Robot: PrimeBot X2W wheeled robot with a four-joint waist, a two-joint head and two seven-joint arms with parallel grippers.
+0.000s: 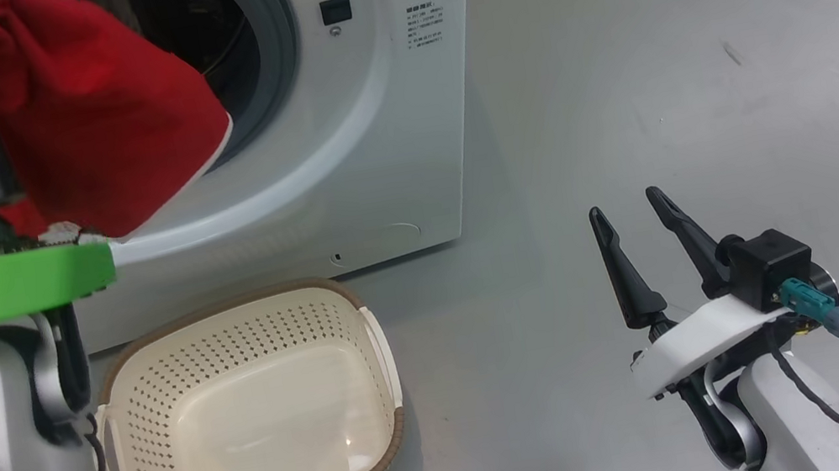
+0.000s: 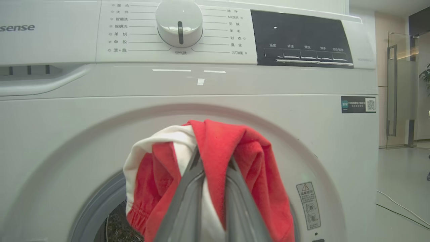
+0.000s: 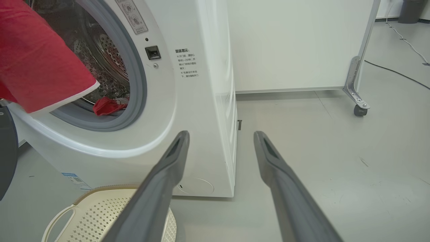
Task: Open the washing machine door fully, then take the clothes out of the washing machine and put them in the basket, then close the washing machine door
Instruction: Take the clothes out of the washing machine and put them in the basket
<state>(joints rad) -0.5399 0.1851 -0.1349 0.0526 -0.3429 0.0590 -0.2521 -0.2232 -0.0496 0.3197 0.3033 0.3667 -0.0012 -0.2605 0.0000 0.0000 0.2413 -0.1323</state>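
Holding: left gripper (image 2: 214,160) with fingers nearly closed, pinched on a red garment (image 1: 95,128) with white trim.
Held garment, place: up in front of the drum opening at the far left of the scene, draped over the fingers. It hangs higher than the basket and does not touch it.
In drum: a second red piece (image 3: 109,106), lying at the bottom lip just inside the grey seal (image 3: 137,87).
Washing machine (image 1: 388,147): white front-loader at the far left, opening uncovered, round dial (image 2: 179,22) on its top panel.
Basket (image 1: 151,417): cream, perforated, brown rim. It stands on the floor (image 1: 696,53) just near of the machine's front, its bare bottom showing.
Right gripper (image 1: 625,203): fingers spread wide, gripping nothing — over the grey floor at the near right, well apart from machine and basket.
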